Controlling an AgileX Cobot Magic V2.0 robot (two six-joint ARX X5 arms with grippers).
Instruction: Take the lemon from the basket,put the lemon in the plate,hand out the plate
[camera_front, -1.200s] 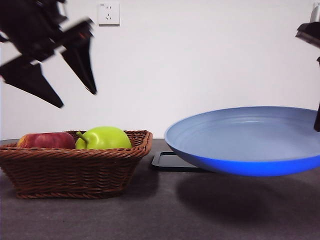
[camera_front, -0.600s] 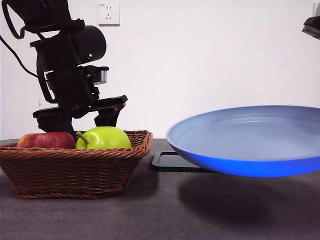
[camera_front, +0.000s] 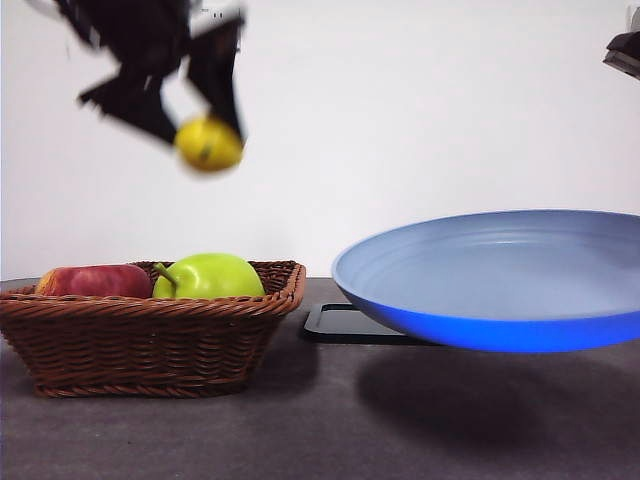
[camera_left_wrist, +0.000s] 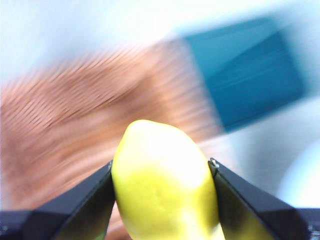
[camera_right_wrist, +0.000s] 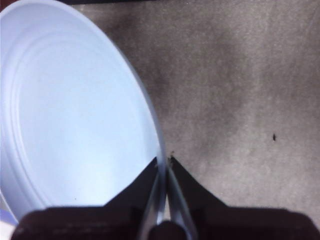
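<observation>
Lemon (camera_front: 209, 143) pinched between both jaws of left gripper (camera_left_wrist: 161, 172), long axis running out past the fingertips, well above the basket (camera_front: 150, 335). Plate (camera_front: 490, 280) lies off to the side of that gripper and lower, held clear of the table: right gripper (camera_right_wrist: 164, 162) is clamped on its rim. Open air between; basket's braided rim is the only edge near the path.
</observation>
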